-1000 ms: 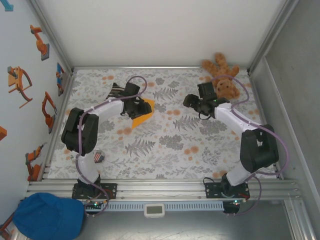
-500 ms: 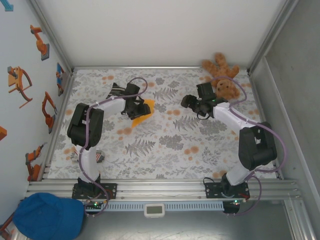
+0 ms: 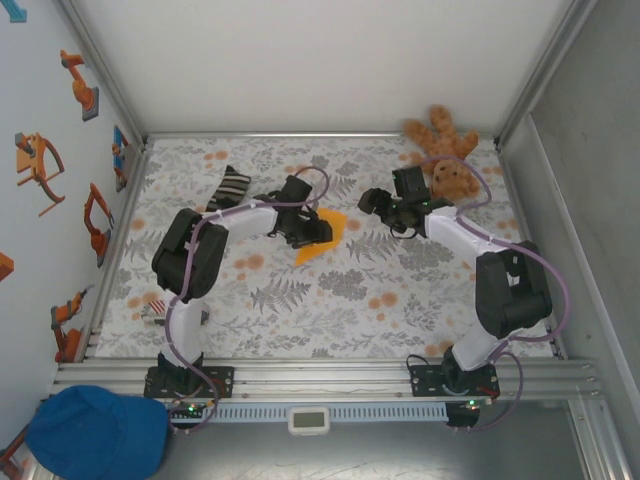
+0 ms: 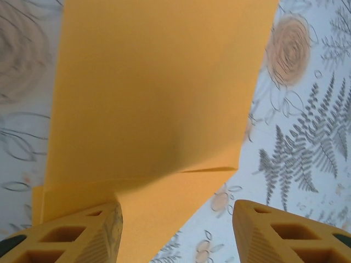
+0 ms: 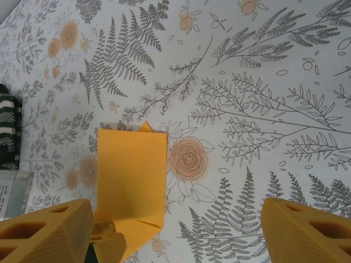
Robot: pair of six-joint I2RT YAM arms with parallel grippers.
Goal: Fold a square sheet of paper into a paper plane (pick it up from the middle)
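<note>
Half-folded paper at the middle of the table, left gripper at its near edge

Nearest, the left gripper (image 4: 176,212) has its jaws partly apart and clamps nothing I can make out. The square sheet of paper (image 4: 159,98) starts just ahead of it, one edge touching a finger (image 4: 82,233), and lies across the middle of the surface (image 3: 400,300). It is already doubled into a narrow oblong with a slanted flap at one end, so I judge the first creases done, with the pointed nose and wings left to fold. Just beyond on the right, the right gripper (image 5: 175,211) hovers spread wide and empty. A striped sock (image 3: 232,185) lies toward the far left edge, a teddy bear (image 3: 443,140) in the far right corner
</note>
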